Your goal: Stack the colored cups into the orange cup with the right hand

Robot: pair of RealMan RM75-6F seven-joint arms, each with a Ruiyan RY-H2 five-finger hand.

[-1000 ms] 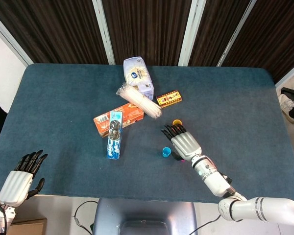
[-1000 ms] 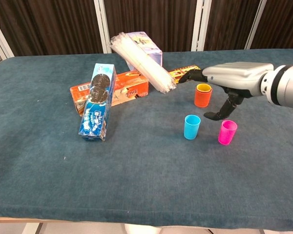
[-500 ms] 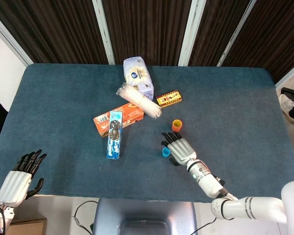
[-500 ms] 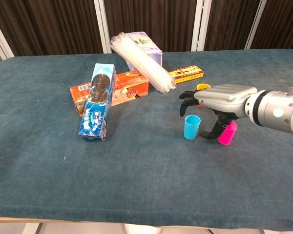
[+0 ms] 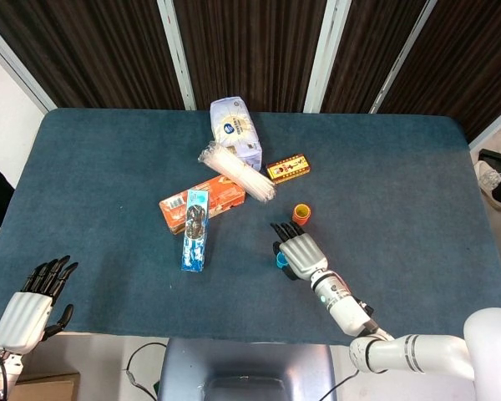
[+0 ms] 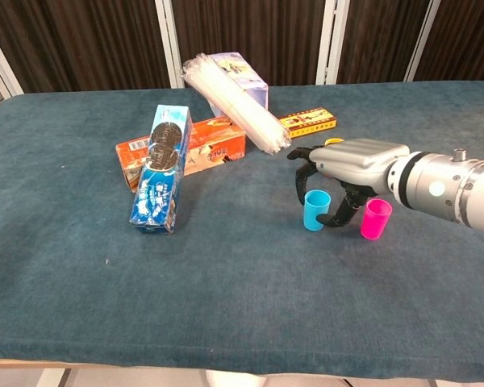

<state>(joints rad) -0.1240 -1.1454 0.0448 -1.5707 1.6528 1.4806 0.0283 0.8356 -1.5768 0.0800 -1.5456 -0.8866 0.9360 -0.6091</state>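
A yellow cup [image 6: 335,143] appears already nested in the orange cup [image 5: 301,214], while the right hand [image 6: 343,173] hovers with fingers apart around the upright blue cup [image 6: 315,210], not yet gripping it, the pink cup [image 6: 376,218] beside it unstacked.

A blue cookie box [image 6: 160,168] lay propped across the end of an orange snack box [image 6: 185,153] on the dark blue tablecloth [image 6: 226,282]. Behind them, a clear sleeve of straws [image 6: 235,103] leaned diagonally against a white and purple bag [image 6: 240,76]. A small yellow-and-red box [image 6: 308,122] lay flat just right of the straws. Dark slatted panels [image 5: 242,46] stood behind the table.
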